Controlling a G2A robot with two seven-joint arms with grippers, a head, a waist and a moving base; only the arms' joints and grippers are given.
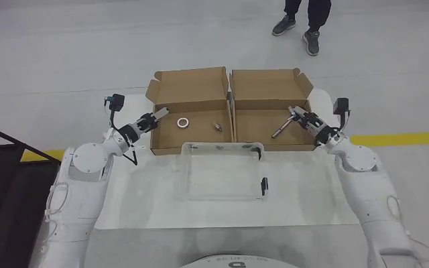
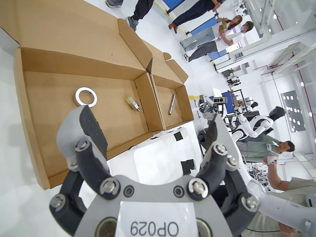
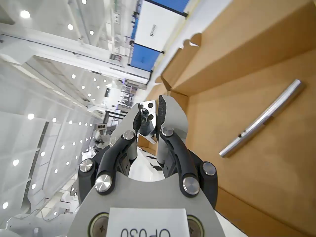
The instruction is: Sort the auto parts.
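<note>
Metal-fingered right gripper [image 3: 149, 110] is clamped on a small perforated plate [image 3: 148, 120] above the right cardboard box [image 1: 258, 127], where a steel rod [image 1: 281, 127] lies. Left gripper [image 2: 148, 117], jaws spread wide, sits at the outer wall of the left box [image 1: 198, 134], which holds a ring [image 1: 182, 122] and a small fitting [image 1: 216, 125].
</note>
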